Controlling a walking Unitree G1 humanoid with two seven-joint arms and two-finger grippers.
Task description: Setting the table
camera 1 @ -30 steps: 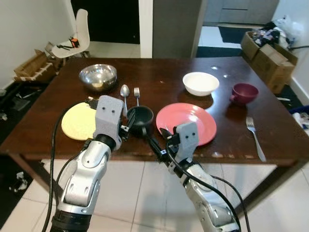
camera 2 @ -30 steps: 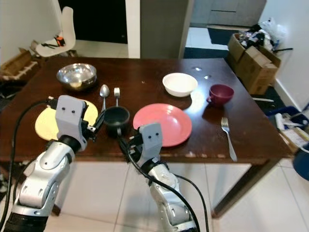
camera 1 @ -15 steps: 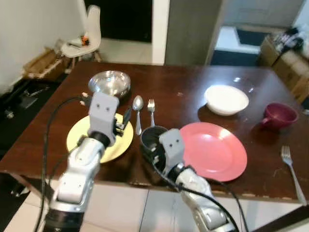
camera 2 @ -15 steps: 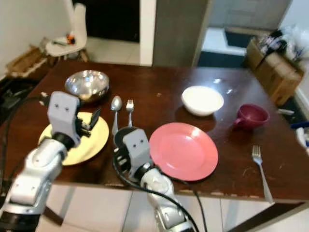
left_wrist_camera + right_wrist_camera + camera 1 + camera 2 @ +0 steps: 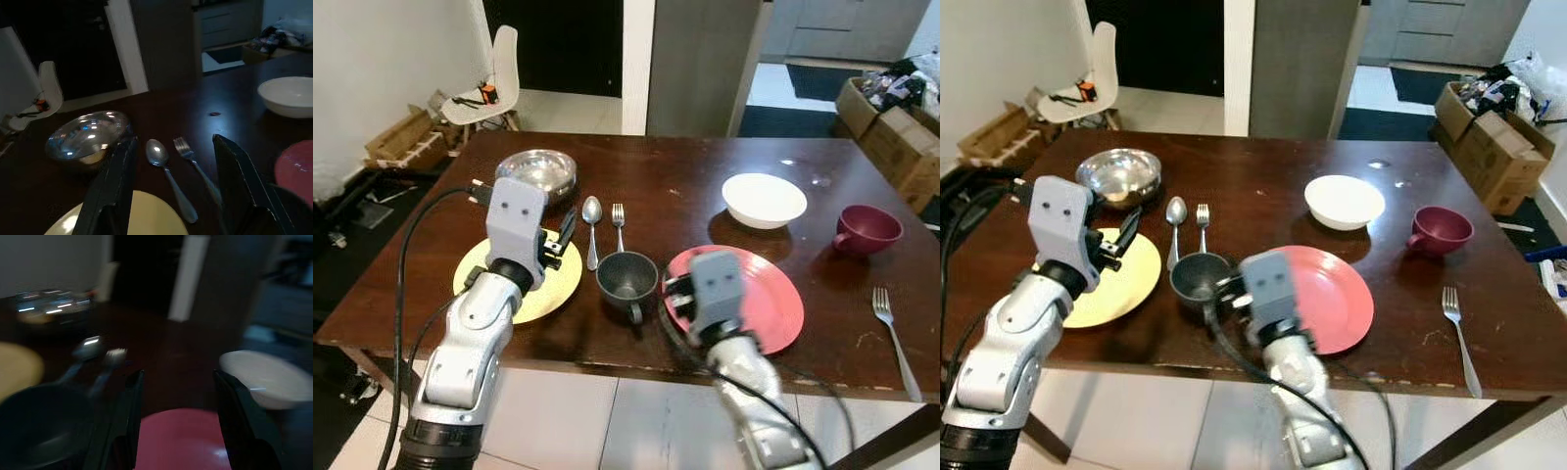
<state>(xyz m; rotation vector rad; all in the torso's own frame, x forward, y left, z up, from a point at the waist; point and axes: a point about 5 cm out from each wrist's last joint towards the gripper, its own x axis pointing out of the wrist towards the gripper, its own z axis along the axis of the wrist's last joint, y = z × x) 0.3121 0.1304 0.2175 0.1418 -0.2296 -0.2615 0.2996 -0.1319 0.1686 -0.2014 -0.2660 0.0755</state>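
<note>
Grey cup [image 5: 626,277] beside pink plate [image 5: 773,304], left hand [image 5: 173,196] open over yellow plate [image 5: 548,284], right hand [image 5: 176,426] open

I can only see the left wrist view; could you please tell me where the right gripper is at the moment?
Observer: The right gripper is above the left edge of the round red plate, with its fingers open and empty.
Operator: Thank you. Is there a cup near it?
Observer: Yes, a dark grey mug stands upright just left of that plate, with its handle toward the robot.
Operator: Is there anything on the table's far right side?
Observer: A maroon cup stands there, and nearer the robot a silver fork lies on the dark wooden table.
</note>
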